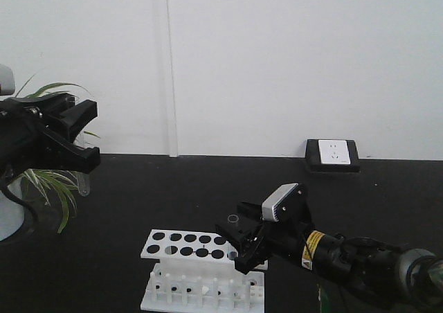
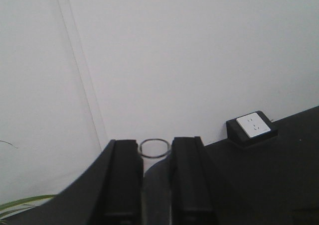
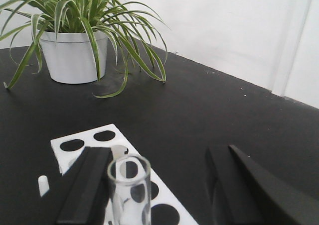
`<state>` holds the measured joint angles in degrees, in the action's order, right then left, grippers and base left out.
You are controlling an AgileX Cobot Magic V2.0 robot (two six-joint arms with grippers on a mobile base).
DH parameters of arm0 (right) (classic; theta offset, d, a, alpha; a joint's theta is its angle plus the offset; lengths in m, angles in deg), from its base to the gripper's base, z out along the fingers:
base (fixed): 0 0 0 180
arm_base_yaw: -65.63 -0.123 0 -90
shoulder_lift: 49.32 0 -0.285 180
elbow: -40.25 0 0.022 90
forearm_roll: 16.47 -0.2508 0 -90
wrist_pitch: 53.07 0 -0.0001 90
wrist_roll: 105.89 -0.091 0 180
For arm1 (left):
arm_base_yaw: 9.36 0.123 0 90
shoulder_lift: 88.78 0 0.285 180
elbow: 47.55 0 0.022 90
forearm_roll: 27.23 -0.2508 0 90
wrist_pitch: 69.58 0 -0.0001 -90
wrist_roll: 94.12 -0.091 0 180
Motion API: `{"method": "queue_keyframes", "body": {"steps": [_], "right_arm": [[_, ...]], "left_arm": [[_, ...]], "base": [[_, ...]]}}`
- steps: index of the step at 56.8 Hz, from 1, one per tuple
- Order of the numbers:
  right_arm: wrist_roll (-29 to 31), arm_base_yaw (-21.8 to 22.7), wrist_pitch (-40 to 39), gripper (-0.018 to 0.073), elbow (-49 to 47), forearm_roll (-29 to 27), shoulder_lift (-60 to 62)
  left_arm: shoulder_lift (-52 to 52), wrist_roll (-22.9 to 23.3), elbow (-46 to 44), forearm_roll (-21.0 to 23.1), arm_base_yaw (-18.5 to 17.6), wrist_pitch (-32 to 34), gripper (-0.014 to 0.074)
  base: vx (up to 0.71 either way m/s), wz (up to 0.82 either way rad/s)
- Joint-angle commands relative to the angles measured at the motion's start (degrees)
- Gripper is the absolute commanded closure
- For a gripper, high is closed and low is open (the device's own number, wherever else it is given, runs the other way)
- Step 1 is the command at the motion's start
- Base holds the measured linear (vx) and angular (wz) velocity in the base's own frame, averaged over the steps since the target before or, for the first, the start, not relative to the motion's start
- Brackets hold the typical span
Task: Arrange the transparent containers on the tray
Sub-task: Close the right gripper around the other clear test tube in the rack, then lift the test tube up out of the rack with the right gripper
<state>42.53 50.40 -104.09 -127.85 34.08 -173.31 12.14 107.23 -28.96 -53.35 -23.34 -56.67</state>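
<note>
Where the black tabletop (image 1: 208, 188) meets the plain white wall (image 1: 277, 64), 1 wall socket (image 1: 333, 154) sits in a dark housing, far behind the white perforated rack (image 1: 181, 245).

The rack stands near the table's front edge. A potted spider plant (image 3: 75, 16) in a white pot (image 3: 72, 58) stands well behind it toward the left arm's side, its leaves partly hidden by the left gripper (image 1: 86, 136) in the front view. That gripper hangs well above and away from the rack, its fingers pressed against a clear test tube (image 1: 84, 180) whose rounded bottom hangs below them.

The right gripper (image 3: 162, 158) reaches low over the rack's near end with its fingers spread wide. A second test tube (image 3: 128, 185) stands upright between them, just beside 1 finger. Its base is out of view, so whether it sits in a hole cannot be told.

Counted: 2 test tubes, 1 rack, 1 plant, 1 socket.
</note>
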Motion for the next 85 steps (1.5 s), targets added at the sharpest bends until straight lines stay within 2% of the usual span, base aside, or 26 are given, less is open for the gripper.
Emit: {"method": "queue_keyframes", "body": {"steps": [1, 9, 15, 19, 29, 44, 52, 56, 62, 68, 74, 77, 80, 85], "right_arm": [[0.3, 0.1, -3.6, 0.0103, -2.0, -2.3, 2.2], [0.4, 0.1, -4.0, 0.0107, -2.0, -2.3, 0.3], [0.8, 0.1, -5.8, 0.0168, -2.0, -2.3, 0.0], [2.0, 0.1, -8.1, 0.0263, -2.0, -2.3, 0.1], [1.6, 0.1, -8.9, 0.0575, -2.0, -2.3, 0.8], [0.0, 0.1, -5.1, 0.0573, -2.0, -2.3, 8.8], [-6.6, 0.1, -0.6, 0.0572, -2.0, -1.7, 17.1], [-9.8, 0.1, 2.3, 0.0572, -2.0, -0.3, 21.8], [-14.4, 0.1, 8.6, 0.0572, -2.0, 4.8, 28.8], [-22.6, 0.1, 15.8, 0.0572, -1.9, 13.1, 35.4], [-31.9, 0.1, 17.7, 0.0572, 0.2, 21.9, 40.6], [-34.2, 0.1, 17.7, 0.0572, 1.9, 26.2, 42.7], [-34.9, 0.1, 18.4, 0.0572, 3.4, 28.1, 44.2], [-34.9, 0.1, 21.2, 0.0572, 5.8, 27.6, 46.6]], "left_arm": [[1.3, 0.5, -2.1, 0.7, -0.3, 4.1, 0.0602], [1.3, 0.5, -2.1, 0.7, -0.3, 4.1, 0.0602], [1.3, 0.5, -2.1, 0.7, -0.3, 4.1, 0.0602], [1.3, 0.5, -2.1, 0.7, -0.3, 4.0, 0.0602], [1.3, 0.5, -2.1, 0.7, -0.3, 3.7, 0.0602], [1.3, 0.5, -2.1, 0.7, -0.3, 0.2, 0.0602], [1.3, 0.7, -2.1, 0.7, -0.3, -0.6, 0.0602], [1.4, 2.4, -2.1, 0.7, -0.3, -0.7, 0.0602], [1.5, 5.1, -2.1, 0.7, -0.7, -1.9, 0.0602], [2.5, 5.9, -2.1, 0.7, -2.6, -5.6, 0.0602], [4.9, 5.8, -2.1, 0.7, -5.2, -9.9, 0.0602], [6.2, 5.4, -2.0, 0.7, -6.1, -11.0, 0.0602], [7.4, 5.3, -1.5, 0.7, -6.7, -11.3, 0.0602], [9.5, 5.3, -0.1, 0.6, -7.4, -10.5, 0.0602]], "base": [[0.0, 0.0], [0.0, 0.0], [0.0, 0.0], [0.0, 0.0], [0.0, 0.0], [0.0, 0.0], [0.0, 0.0], [0.0, 0.0], [0.0, 0.0], [0.0, 0.0], [0.0, 0.0], [0.0, 0.0], [0.0, 0.0], [0.0, 0.0]]}}
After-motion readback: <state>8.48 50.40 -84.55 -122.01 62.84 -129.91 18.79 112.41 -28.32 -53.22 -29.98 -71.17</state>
